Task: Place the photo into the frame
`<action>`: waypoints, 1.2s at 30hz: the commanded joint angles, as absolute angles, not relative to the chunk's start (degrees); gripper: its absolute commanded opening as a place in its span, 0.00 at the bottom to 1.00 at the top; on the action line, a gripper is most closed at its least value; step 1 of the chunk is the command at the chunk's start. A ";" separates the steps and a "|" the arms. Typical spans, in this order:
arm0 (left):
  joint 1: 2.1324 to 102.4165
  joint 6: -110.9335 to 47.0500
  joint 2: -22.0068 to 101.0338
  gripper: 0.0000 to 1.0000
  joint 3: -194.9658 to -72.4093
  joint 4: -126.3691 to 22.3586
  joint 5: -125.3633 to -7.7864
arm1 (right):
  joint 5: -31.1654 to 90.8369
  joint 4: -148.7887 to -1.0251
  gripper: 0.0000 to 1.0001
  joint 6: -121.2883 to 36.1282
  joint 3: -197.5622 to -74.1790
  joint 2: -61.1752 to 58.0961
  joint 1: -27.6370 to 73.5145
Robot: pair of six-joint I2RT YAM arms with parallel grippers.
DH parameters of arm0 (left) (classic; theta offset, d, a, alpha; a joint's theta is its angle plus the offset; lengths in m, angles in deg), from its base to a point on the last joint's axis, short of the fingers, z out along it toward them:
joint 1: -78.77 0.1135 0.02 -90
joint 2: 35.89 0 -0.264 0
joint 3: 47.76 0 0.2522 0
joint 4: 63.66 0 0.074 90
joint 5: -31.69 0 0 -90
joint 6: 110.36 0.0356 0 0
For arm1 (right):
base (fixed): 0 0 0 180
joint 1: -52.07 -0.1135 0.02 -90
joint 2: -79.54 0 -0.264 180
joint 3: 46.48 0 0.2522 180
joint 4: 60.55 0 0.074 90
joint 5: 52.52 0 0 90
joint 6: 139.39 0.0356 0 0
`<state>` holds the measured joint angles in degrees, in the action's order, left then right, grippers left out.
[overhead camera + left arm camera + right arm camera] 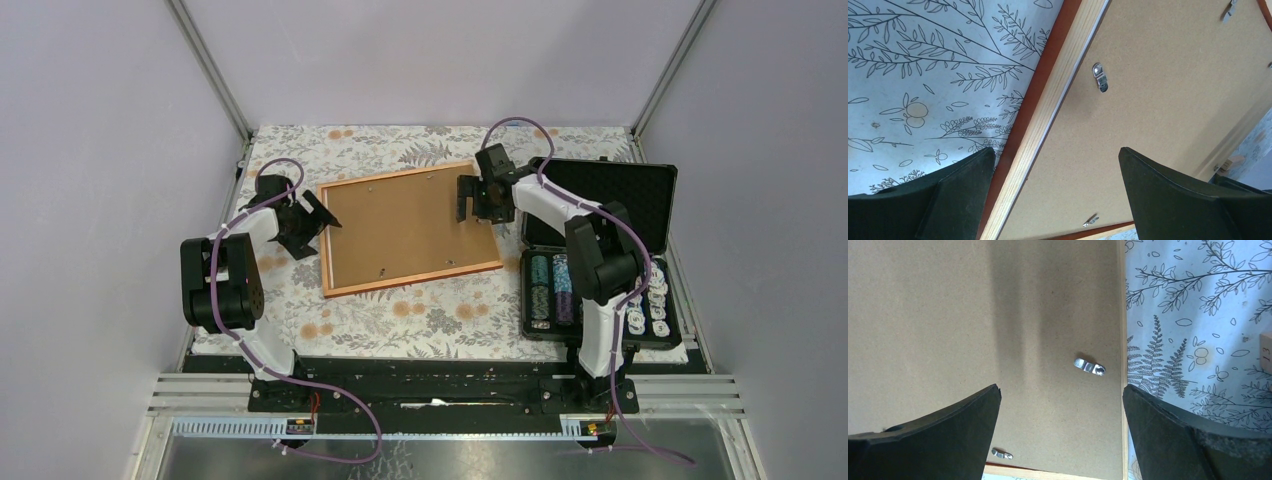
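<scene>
frame (413, 280) back-up at centre, backing board (410, 225) not fully seated — photo not in view | left gripper (1055, 155) wide open, empty, astride left rail | right gripper (1062, 390) wide open, empty, above right-edge clip (1089, 366) — likely to free board

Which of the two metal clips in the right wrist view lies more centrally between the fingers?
The upper clip, in the open gap, clear of both fingers. The lower clip shows beside one finger, by the frame's rail.
</scene>
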<state>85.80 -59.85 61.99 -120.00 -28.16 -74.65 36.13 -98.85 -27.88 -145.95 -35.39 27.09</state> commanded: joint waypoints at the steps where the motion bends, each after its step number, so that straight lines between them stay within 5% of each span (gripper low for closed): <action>1: 86.18 -59.74 60.18 0.99 -119.78 -30.01 -75.28 | 34.14 -97.95 1.00 -27.22 -148.12 -36.83 27.59; 20: 86.22 -60.18 60.23 0.99 -119.13 -30.86 -77.02 | 17.48 -91.91 1.00 -24.77 -148.04 -40.48 27.82; 36: 86.23 -57.48 54.73 0.99 -119.49 -30.14 -72.21 | 29.60 -90.51 1.00 -31.12 -144.48 -33.74 26.30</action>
<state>85.82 -59.34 58.93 -119.28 -28.97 -74.21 25.58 -92.35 -28.62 -144.75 -38.13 27.73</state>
